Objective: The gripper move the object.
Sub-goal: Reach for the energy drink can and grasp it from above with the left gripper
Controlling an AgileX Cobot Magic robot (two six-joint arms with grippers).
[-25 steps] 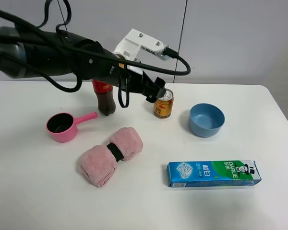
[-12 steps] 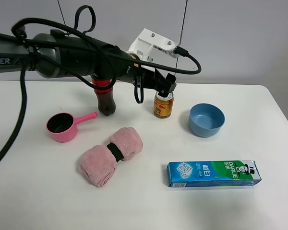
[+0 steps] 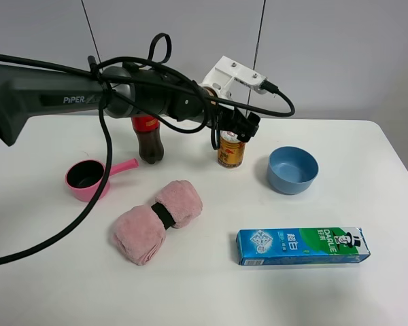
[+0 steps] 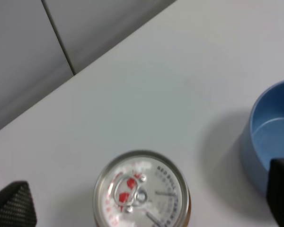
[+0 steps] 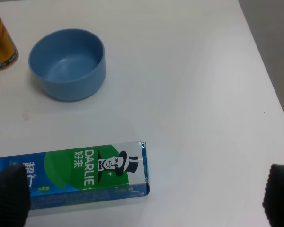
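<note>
Left arm's black claw gripper [image 3: 241,126] hangs empty, jaws spread wide, just above the short gold-and-red drink can [image 3: 231,152]. That can stands upright on the white table [image 3: 190,285], between the dark cola bottle [image 3: 149,139] and the blue bowl [image 3: 292,170]. It lies straight beneath the jaws, so a plain descent looks right.

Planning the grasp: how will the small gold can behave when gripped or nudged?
Upright on a narrow base, the can might tip if nudged high, then roll. Its glossy metal wall could slip in the gripper. The tab looks unopened, so it is probably full and heavyish.
</note>
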